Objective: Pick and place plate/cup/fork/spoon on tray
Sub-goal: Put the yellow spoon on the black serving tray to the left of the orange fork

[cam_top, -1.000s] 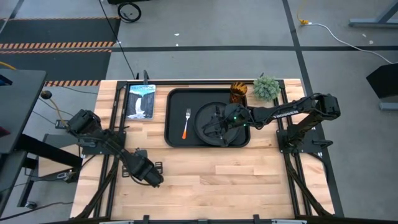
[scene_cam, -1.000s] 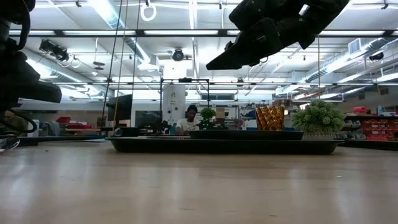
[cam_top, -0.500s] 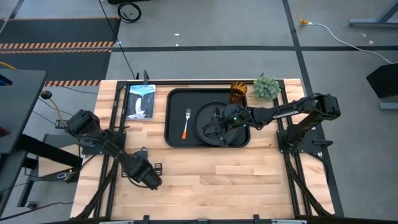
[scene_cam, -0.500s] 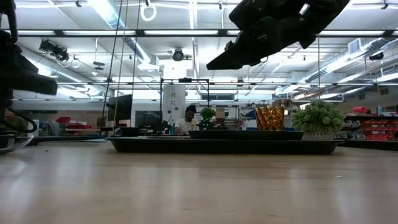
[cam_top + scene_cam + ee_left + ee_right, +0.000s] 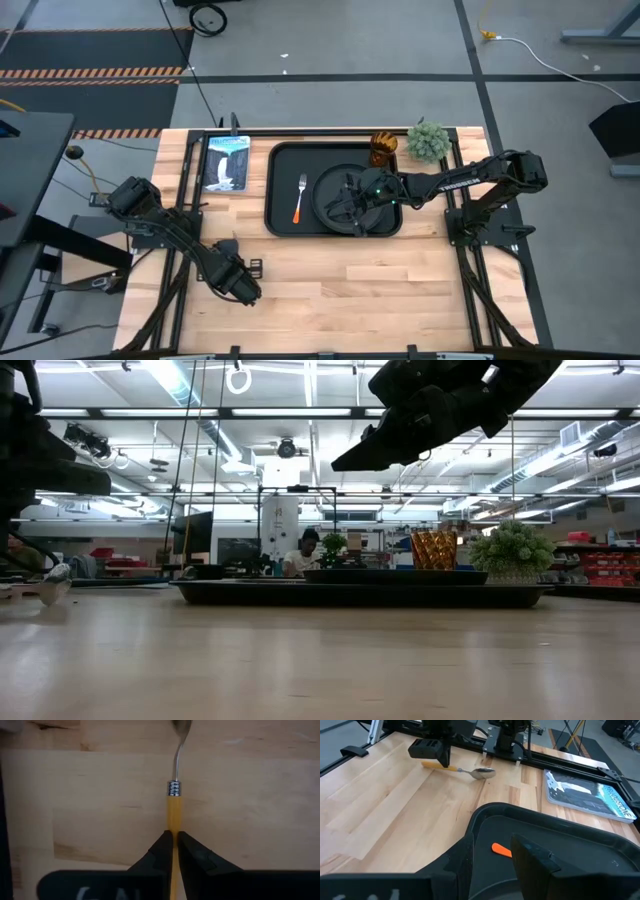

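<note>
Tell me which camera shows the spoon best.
The right wrist view: the whole spoon shows, bowl and orange handle, held by the left claw. The left wrist view shows only handle, neck and part of the bowl, the low view just the bowl, the high view nothing clear.

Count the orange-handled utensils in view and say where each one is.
2. The fork lies on the tray, left of the plate. The spoon is over the bare table near its front-left, its handle gripped by the left gripper. None seems hidden.
</note>
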You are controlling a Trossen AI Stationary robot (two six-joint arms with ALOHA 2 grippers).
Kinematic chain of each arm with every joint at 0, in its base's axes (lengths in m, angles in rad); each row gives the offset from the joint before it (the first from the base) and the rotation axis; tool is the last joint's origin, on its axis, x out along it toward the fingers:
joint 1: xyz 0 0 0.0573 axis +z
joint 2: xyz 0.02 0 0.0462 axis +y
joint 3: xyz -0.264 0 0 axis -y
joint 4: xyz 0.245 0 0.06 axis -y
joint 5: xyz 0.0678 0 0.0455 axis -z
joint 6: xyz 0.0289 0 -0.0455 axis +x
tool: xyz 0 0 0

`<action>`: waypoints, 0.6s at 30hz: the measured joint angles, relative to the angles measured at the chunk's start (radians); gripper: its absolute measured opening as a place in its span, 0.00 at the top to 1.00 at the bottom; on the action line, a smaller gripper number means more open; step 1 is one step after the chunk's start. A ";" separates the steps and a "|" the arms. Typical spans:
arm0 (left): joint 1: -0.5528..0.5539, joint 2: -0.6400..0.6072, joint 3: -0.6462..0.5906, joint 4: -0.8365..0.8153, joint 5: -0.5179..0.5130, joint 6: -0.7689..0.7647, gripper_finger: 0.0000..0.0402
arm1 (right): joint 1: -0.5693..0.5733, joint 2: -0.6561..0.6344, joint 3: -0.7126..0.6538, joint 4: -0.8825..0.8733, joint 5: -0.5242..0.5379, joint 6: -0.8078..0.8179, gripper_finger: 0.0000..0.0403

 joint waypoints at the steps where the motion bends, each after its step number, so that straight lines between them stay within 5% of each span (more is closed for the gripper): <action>1: 0.000 0.000 0.000 -0.001 -0.003 0.001 0.94 | 0.000 0.000 0.000 0.000 0.000 0.000 0.66; 7: 0.013 -0.001 0.000 0.018 -0.014 0.008 0.95 | 0.000 0.000 0.000 0.000 0.000 0.000 0.66; 18: 0.026 0.000 0.000 -0.022 -0.103 -0.005 0.74 | 0.002 0.000 0.000 0.001 0.000 0.000 0.66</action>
